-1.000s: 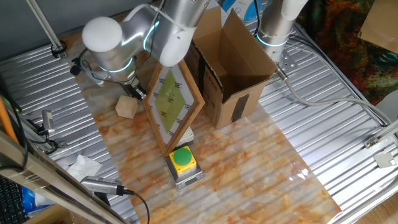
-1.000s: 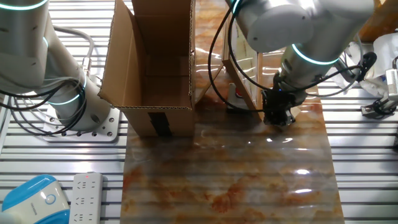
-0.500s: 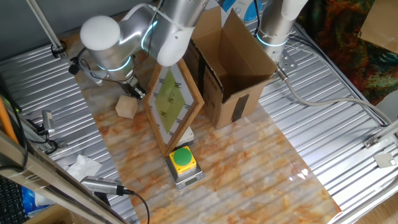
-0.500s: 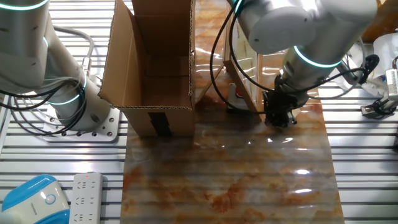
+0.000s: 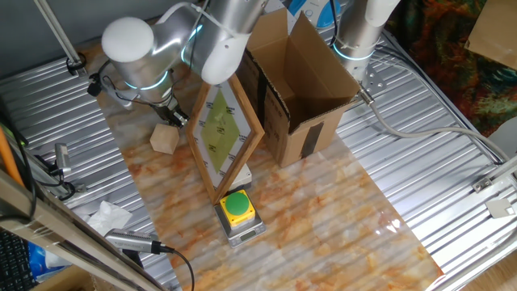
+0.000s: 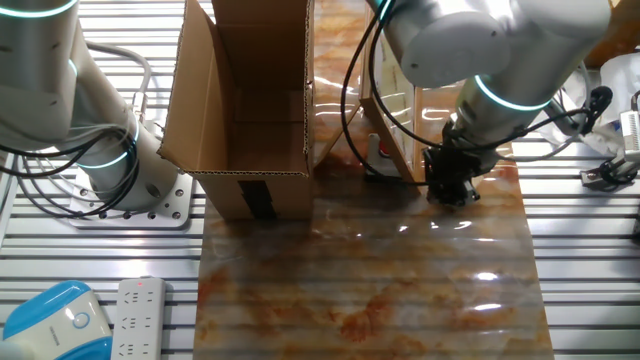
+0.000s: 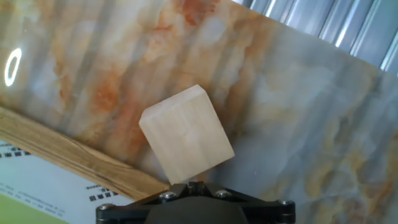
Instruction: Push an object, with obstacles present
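The wooden cube (image 5: 164,140) sat on the marbled surface (image 5: 323,218) near its far left corner, just beside the framed board (image 5: 224,139). The gripper (image 5: 177,120) touched the cube; its jaws were shut.

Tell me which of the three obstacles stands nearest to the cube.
The framed board: its wooden edge runs right beside the cube. The button lies past the board's near corner, and the box stands behind the board.
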`<state>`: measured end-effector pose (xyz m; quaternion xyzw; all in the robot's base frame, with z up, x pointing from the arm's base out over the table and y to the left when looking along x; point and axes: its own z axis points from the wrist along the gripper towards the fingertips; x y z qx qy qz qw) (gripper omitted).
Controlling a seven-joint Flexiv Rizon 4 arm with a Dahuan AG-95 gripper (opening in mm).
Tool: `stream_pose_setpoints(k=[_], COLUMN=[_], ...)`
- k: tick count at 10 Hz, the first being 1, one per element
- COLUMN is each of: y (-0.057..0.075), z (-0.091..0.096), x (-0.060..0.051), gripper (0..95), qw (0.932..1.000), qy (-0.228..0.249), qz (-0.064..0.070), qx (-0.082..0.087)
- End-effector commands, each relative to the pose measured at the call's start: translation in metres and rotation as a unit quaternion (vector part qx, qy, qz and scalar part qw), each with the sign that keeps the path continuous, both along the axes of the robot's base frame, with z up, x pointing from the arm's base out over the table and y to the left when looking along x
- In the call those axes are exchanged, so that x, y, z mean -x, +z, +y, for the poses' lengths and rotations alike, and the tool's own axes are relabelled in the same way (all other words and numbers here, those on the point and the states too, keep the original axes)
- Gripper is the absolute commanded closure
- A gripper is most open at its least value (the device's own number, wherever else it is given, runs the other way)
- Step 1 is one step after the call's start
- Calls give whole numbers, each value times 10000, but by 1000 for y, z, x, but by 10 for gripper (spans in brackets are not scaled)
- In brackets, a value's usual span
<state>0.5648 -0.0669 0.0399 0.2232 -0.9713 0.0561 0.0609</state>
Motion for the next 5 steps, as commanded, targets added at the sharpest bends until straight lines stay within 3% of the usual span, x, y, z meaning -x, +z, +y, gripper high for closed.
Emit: stream_pose_setpoints(k=[1, 5], y=[1, 2], z=[-3, -6], x=[-2, -3], gripper=[950, 950], qw=[9999, 9995], qy=[118, 303], qz=[20, -18], qx=[-15, -41])
